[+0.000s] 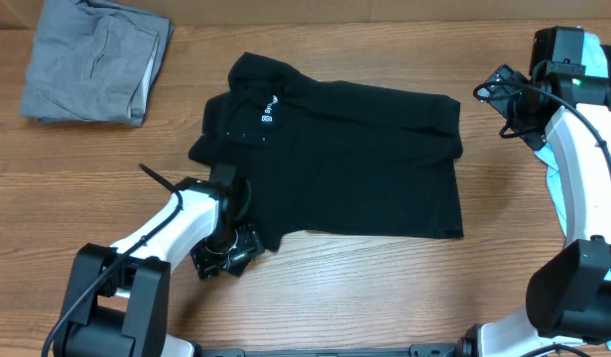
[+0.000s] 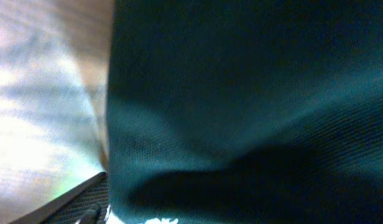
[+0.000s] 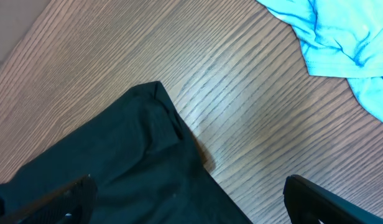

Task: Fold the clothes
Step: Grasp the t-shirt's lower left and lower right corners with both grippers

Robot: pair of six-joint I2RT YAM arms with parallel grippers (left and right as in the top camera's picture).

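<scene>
Black shirt (image 1: 355, 149) flat on wood-grain table (image 1: 385, 288); white logo (image 1: 268, 111) unreadable. Right gripper (image 3: 188, 190) fingers spread; left gripper (image 1: 234, 248) state can't be told.

Small white lettering (image 1: 269, 111) on black shirt (image 1: 365, 164); too tiny for reading

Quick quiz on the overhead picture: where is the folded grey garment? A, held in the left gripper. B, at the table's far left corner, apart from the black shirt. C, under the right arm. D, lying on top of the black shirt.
B: the grey garment lies at the top left of the overhead view, with a strip of bare table between it and the black shirt.
</scene>
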